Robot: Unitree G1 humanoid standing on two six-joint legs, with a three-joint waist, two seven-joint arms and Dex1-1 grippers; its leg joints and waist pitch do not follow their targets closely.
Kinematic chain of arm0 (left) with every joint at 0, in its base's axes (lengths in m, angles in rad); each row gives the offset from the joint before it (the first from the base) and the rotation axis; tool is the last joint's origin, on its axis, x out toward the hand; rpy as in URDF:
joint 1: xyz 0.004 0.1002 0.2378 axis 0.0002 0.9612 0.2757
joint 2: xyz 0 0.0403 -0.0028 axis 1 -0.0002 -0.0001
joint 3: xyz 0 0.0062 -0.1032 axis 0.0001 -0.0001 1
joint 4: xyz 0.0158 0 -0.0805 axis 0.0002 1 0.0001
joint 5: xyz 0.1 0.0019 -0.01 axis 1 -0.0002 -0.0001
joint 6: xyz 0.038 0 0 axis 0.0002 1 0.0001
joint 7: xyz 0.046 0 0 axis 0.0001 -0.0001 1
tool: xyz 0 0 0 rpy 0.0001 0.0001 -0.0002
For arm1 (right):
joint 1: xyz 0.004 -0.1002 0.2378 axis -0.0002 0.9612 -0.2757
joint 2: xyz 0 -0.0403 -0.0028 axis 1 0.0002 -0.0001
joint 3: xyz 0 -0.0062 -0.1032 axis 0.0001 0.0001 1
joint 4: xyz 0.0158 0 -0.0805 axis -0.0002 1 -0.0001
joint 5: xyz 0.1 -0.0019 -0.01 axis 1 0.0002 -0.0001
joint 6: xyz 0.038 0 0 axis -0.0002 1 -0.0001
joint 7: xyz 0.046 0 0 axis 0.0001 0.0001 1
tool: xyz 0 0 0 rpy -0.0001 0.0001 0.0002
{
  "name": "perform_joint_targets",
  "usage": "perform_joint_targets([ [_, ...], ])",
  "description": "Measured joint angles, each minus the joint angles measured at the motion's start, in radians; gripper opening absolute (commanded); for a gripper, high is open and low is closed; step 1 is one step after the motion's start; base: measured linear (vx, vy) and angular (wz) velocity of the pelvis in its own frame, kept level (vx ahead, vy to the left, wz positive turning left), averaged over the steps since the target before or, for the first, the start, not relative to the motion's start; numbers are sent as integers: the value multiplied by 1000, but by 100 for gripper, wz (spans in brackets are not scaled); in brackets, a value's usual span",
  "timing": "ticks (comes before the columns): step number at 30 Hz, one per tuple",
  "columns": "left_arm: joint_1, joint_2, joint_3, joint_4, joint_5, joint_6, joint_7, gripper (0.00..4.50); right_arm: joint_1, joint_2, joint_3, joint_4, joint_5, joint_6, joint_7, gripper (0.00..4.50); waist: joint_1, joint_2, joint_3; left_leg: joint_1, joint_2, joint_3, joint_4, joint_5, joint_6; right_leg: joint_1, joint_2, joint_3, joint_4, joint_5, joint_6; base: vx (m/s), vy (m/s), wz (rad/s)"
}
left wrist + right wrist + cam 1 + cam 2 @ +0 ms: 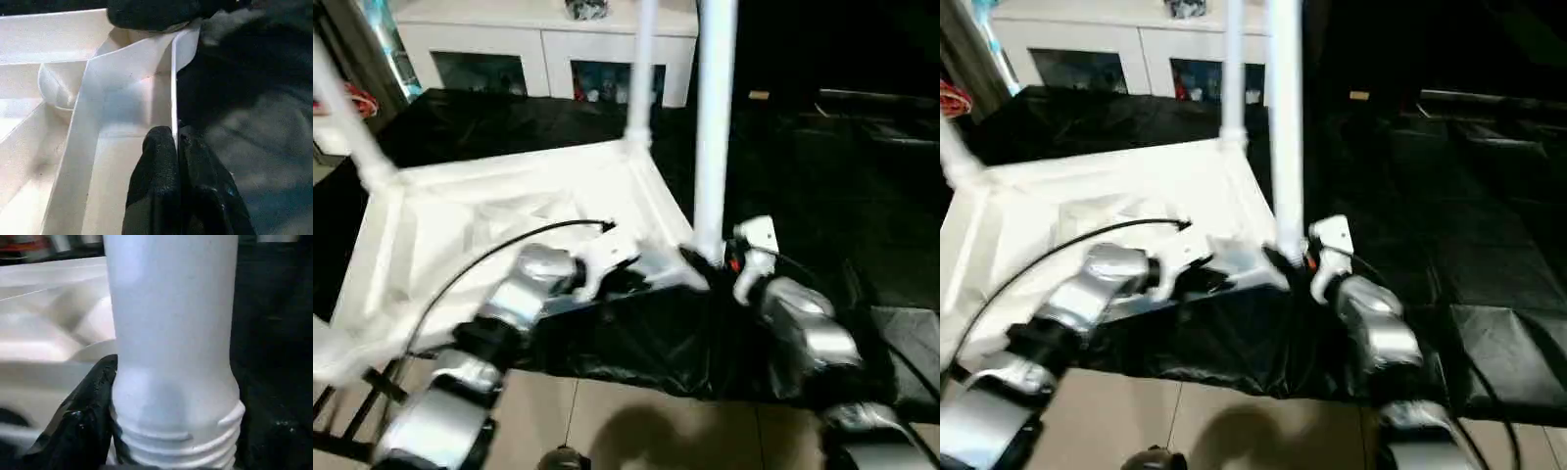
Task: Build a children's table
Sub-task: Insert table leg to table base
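Note:
The white tabletop (pixel 499 225) lies upside down on a black cloth, ribbed underside up. One leg (pixel 641 69) stands upright in its far right corner socket, and another leg (pixel 347 117) leans out from the far left corner. A third leg (pixel 715 127) stands at the near right corner, its threaded end (pixel 176 440) at the socket. My right gripper (pixel 710 262) is shut on this leg near its base, one black finger (pixel 83 416) showing beside it. My left gripper (pixel 175 134) is shut on the tabletop's thin near rim (pixel 173 88), just left of that corner.
A white glass-door cabinet (pixel 543 44) stands behind the work. The black cloth (pixel 803 176) spreads far to the right. Tiled floor (pixel 636 421) lies nearest me, with a dark rack (pixel 342 411) at the lower left. A black cable (pixel 489 255) arcs over my left forearm.

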Motion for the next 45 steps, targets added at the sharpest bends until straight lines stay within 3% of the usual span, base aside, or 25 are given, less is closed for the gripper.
perform_joint_targets([
  [4,-1,-38,1,5,32,1,75,0,-50,44,-25,83,-26,-54,-144,281,-2,4,-4,0,0,0,0,0,0,0,0,0,0,0,1,0,0,0],
  [16,22,-12,-14,0,45,-77,84,0,-51,91,-74,143,16,-161,-132,277,-7,9,-9,0,0,0,-3,0,0,-1,0,0,-1,-2,4,0,0,0],
  [19,27,-10,-1,-3,38,-79,85,56,-56,92,-75,155,21,-174,-123,277,-8,11,-9,0,0,0,-5,0,0,-2,0,0,-1,-2,4,0,0,0],
  [21,35,-22,33,-26,-15,-92,69,56,-56,100,-75,160,21,-188,-101,277,-12,10,-9,-2,1,0,-6,0,0,-4,1,-1,0,-2,3,0,0,0],
  [22,34,-30,52,-53,-46,-101,58,90,-56,112,-74,163,20,-197,-87,277,-16,10,-9,-3,1,0,-6,0,0,-5,1,-1,-1,1,-1,0,0,0],
  [25,21,-48,87,-94,-118,-117,32,100,-60,135,-71,164,21,-204,-59,277,-35,10,-9,-5,1,0,-6,0,0,-6,2,-1,-1,0,0,0,0,0],
  [28,10,-42,144,-104,-183,-114,1,131,-61,134,-73,167,34,-215,-37,277,-39,10,-9,-7,1,0,-6,0,0,-9,2,-1,-1,0,0,0,0,0],
  [36,-67,-35,262,-75,-286,-22,20,179,-63,131,-91,172,65,-244,20,277,-30,9,-8,-10,1,1,-5,0,0,-9,1,-1,-4,0,0,0,0,0],
  [45,-189,-139,339,79,-367,54,94,255,-64,118,-71,135,64,-281,98,277,-4,11,-7,-12,1,1,-4,0,1,-10,1,-1,-4,0,-1,0,0,0],
])
